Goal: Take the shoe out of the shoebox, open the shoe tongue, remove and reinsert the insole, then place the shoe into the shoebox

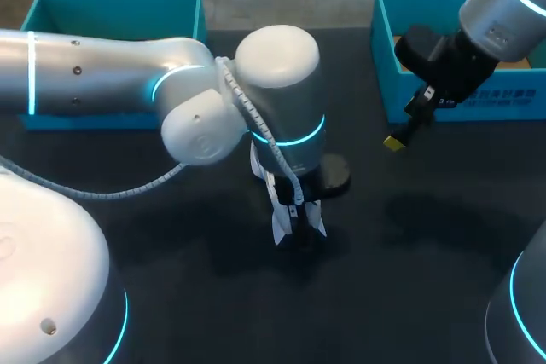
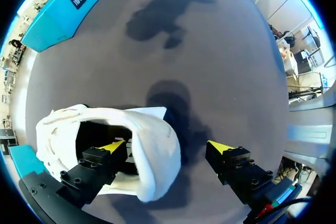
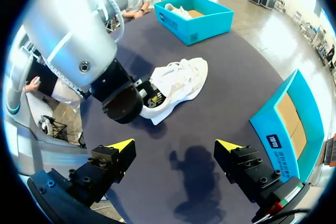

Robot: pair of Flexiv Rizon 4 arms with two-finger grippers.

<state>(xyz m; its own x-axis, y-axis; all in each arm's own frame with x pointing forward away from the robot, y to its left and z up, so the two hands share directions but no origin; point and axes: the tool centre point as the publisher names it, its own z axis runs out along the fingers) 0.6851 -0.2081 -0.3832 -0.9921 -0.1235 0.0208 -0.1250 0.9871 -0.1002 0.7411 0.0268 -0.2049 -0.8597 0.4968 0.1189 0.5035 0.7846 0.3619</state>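
Filling the head view's left half, the left arm [image 1: 102,74] covers most of the white sneaker [image 1: 279,223] on the dark table [image 1: 426,253] at centre. One teal shoebox [image 1: 119,10] sits upper left, a second shoebox [image 1: 384,57] upper right, its white print unreadable. Only the left wrist view shows the left gripper [image 2: 168,146] spread, one finger inside the sneaker's mouth. The right gripper [image 3: 176,148] hangs open, empty.

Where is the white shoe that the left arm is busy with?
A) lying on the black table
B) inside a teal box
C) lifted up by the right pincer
A: the white shoe lies on the black table, the left pincer poking one finger into its opening.
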